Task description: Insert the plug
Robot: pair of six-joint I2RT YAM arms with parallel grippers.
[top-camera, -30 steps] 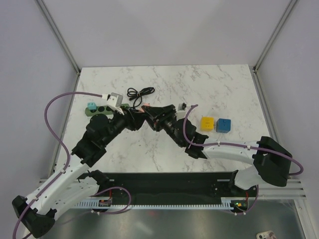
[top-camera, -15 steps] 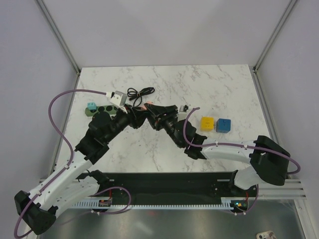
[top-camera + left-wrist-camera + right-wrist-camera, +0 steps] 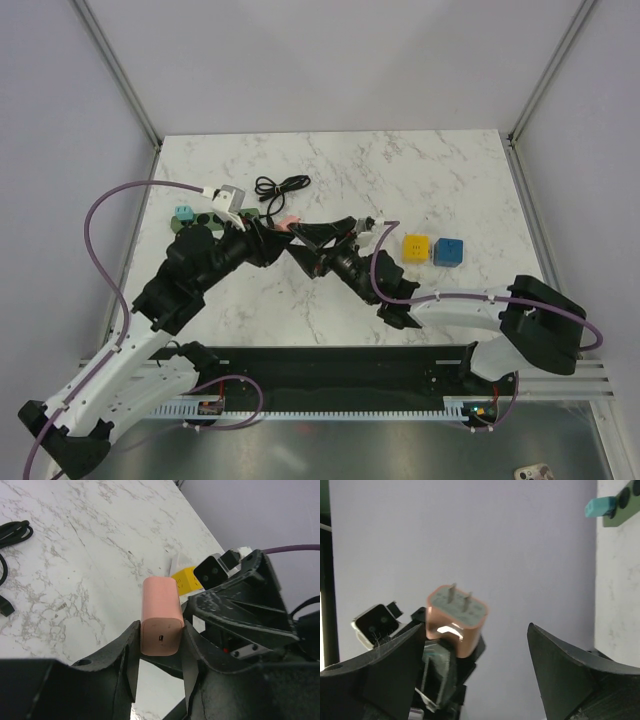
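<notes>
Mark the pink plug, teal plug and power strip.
pink plug [image 3: 160, 612]: left wrist view, middle of its long pink face.
teal plug [image 3: 183, 212]: top view, its top face.
power strip [image 3: 619, 515]: right wrist view, green body below the sockets.

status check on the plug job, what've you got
Left fingers shut on pink charger. Right fingers open, straddling its pronged end. Teal plug sits at end of green power strip, empty sockets beside it.

Right tool [image 3: 476, 630] opened, apparently letting go of pink plug [image 3: 160, 615].
</notes>
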